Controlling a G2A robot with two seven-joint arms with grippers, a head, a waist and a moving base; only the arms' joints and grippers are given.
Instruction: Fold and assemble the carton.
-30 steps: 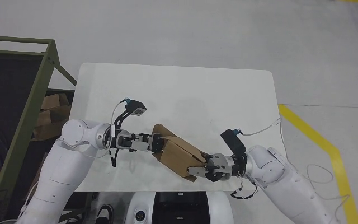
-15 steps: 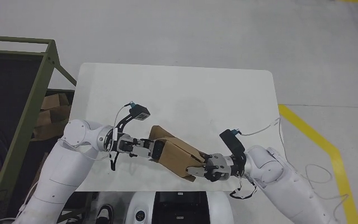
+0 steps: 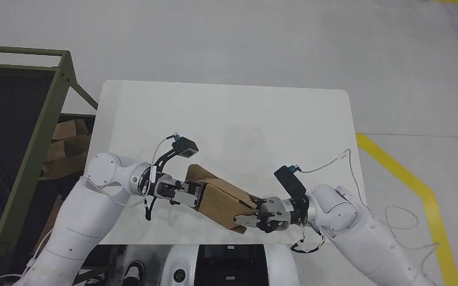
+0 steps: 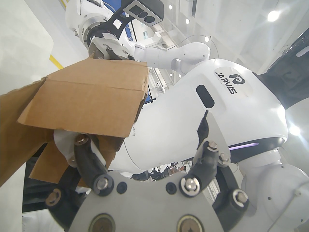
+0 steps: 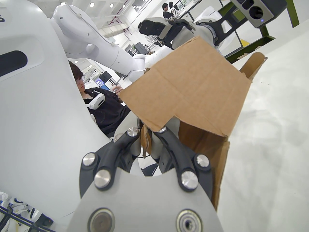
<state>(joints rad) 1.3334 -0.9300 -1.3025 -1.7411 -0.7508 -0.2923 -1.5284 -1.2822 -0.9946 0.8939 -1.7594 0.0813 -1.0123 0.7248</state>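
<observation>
Bright, even overhead light; ceiling lamps (image 4: 272, 15) flare; wrist views bulge at edges.

Carton (image 3: 223, 203) along near edge of table (image 3: 229, 118)

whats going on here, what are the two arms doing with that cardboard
The robot has a brown carton between its two arms at the near edge of the white table. The right gripper is pinched shut on a flap at one end. The left gripper sits at the other end, fingers spread, one against the cardboard. The flaps hang loose, so it is not yet assembled.
</observation>
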